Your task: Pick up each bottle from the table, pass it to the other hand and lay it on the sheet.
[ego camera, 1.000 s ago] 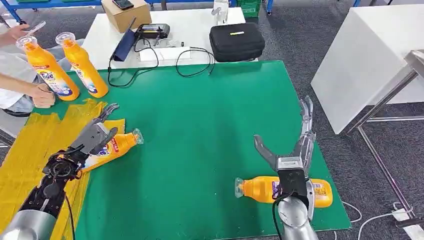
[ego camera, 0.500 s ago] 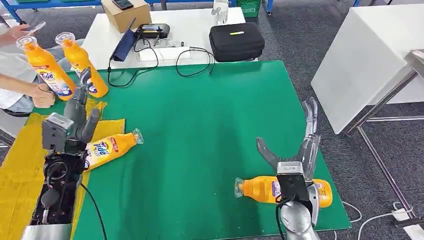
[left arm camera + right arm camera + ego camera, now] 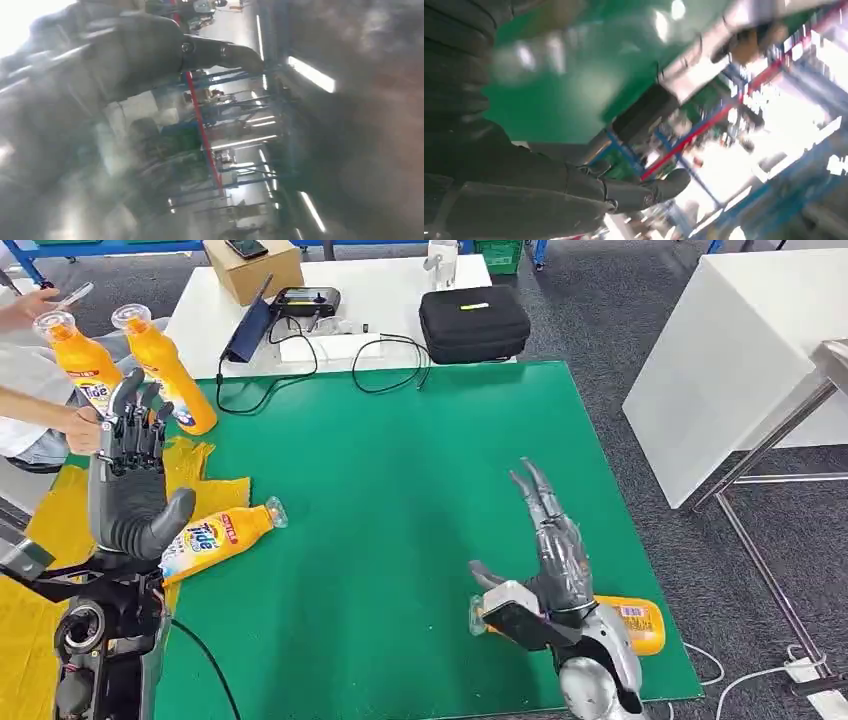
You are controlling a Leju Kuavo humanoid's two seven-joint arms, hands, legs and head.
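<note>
the left hand [image 3: 128, 480] is standing raised above the yellow sheet [image 3: 60, 530], palm turned toward the camera, its fingers [image 3: 135, 420] pointing up and spread apart, released and gripping nothing. just beside it, a bottle [image 3: 215, 533] is lying on its side with its base on the sheet's edge and its clear cap reaching out onto the green desk [image 3: 400, 480]; the thumb is sitting close to the bottle's label end, but i cannot tell whether it is touching.

the right hand [image 3: 545, 560] is hovering over the near right part of the desk, its fingers [image 3: 540, 505] stretched forward and apart, also released and empty. a second bottle [image 3: 630, 625] is lying on its side under and behind the hand, partly hidden by the wrist, with its cap end pointing left.

two more bottles are standing upright at the far left of the desk: one [image 3: 170, 375] just behind the left hand's fingertips and another [image 3: 80, 365] beside it, with a person's hand [image 3: 82, 430] resting near its base.

beyond the green desk, a white table [image 3: 390, 300] is carrying a cardboard box [image 3: 250, 265], a black case [image 3: 473, 322] and black cables [image 3: 385, 360]. both wrist views are blurring in the background, but each clearly shows an outstretched finger.
</note>
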